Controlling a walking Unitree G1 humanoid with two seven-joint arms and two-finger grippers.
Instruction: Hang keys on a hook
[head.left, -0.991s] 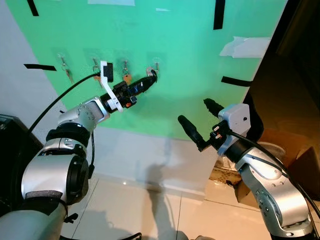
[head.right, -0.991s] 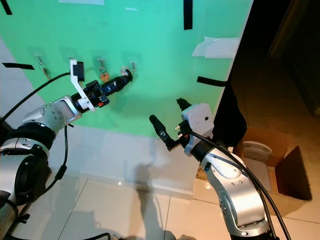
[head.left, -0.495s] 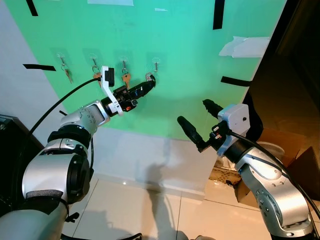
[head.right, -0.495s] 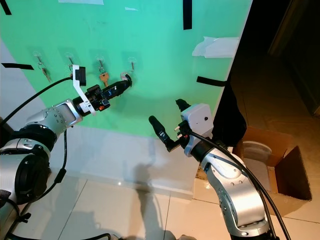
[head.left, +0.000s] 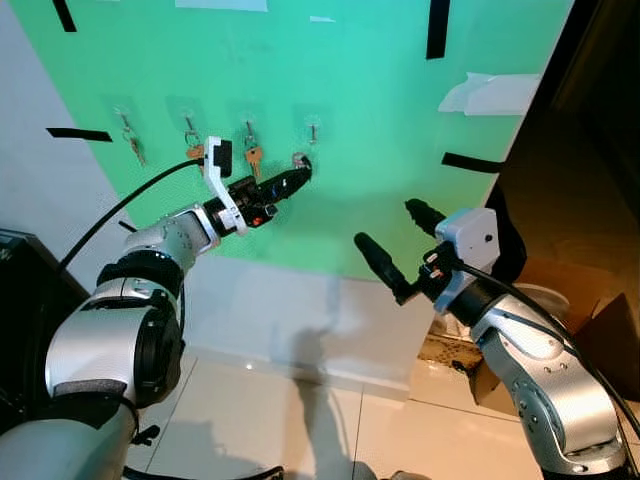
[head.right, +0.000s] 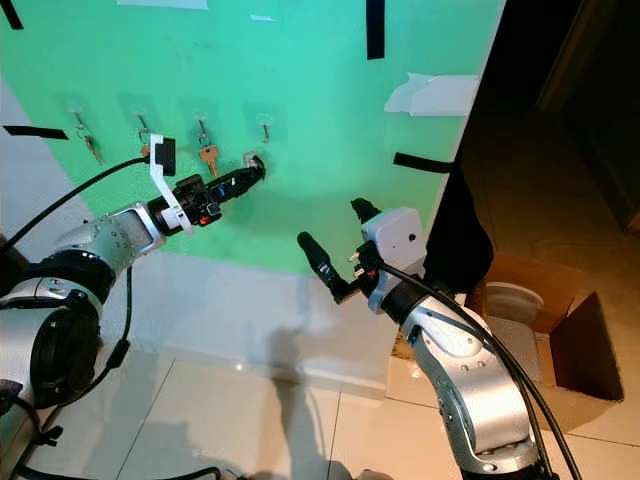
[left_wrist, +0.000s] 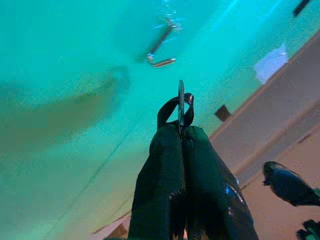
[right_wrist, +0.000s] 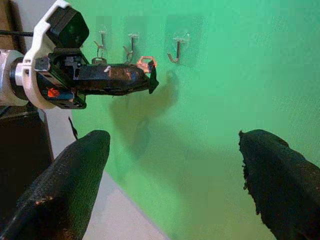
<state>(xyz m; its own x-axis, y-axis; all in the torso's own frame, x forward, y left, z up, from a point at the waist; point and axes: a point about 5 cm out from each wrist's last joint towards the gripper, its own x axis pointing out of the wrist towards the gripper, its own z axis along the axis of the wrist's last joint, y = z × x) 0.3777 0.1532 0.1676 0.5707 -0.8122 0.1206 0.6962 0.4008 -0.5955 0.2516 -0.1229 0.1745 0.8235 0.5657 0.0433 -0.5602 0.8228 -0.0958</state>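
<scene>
A row of clear hooks is stuck on the green wall panel (head.left: 380, 110). Three of them carry keys (head.left: 252, 153); the rightmost hook (head.left: 313, 128) is bare. My left gripper (head.left: 304, 166) is shut on a key ring (left_wrist: 181, 104), whose ring sticks out past the fingertips, a little below and to the left of the bare hook (left_wrist: 161, 53). The ring does not touch the hook. My right gripper (head.left: 388, 245) hovers open lower down to the right, well off the wall, with nothing between its fingers (right_wrist: 75, 170).
Black tape strips (head.left: 470, 162) and a white paper scrap (head.left: 490, 92) are on the green panel. A white wall base runs under it. An open cardboard box (head.right: 570, 350) stands on the tiled floor at the right, beside a dark doorway.
My left gripper has dropped down and slightly away from the bare hook with the key ring still in it. The right arm has hardly moved.
</scene>
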